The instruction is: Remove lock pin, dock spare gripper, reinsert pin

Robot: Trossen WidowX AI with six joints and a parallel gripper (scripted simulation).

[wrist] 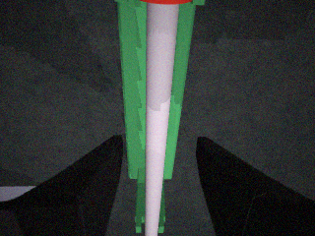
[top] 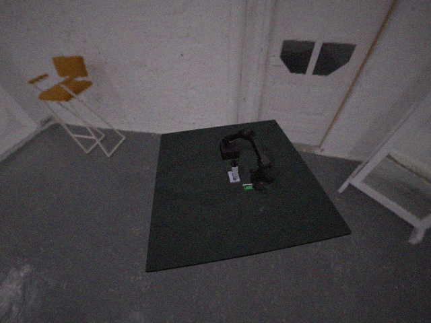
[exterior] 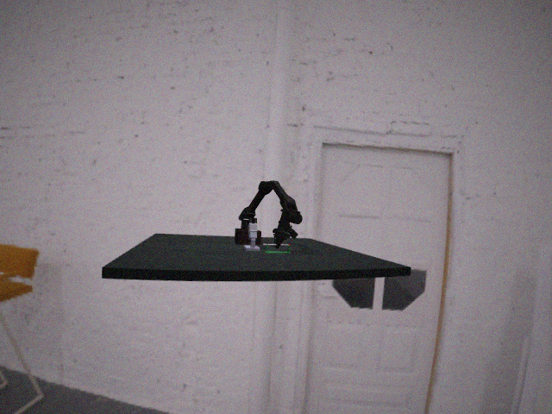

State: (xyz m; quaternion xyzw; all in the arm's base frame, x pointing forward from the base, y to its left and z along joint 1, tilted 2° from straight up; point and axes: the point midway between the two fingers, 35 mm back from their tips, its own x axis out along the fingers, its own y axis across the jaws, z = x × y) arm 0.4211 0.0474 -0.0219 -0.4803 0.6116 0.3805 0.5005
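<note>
The lock pin, a white rod [wrist: 161, 64] [top: 247, 184] [exterior: 270, 244] with a red head [wrist: 166, 1], lies along a green cradle [wrist: 132, 88] [top: 248, 188] [exterior: 277, 252]. My gripper [wrist: 159, 144] [exterior: 278, 246] is partly open, with one finger on each side of the rod. Dark gaps show between rod and fingers, so nothing is gripped. The mount's pale base plate [top: 230, 176] [exterior: 246, 248] is beside the cradle. A pale upright body [top: 234, 169] [exterior: 253, 228] with a dark top [top: 234, 162] stands on it. Whether this includes the docked spare gripper is too small to tell.
The arm's base [top: 229, 151] [exterior: 241, 235] stands behind the mount, and the arm arches from it to the cradle. A pale edge [wrist: 15, 193] shows at the lower left of the wrist view, behind the left finger. All stand on a dark table top [top: 194, 222] [exterior: 200, 262].
</note>
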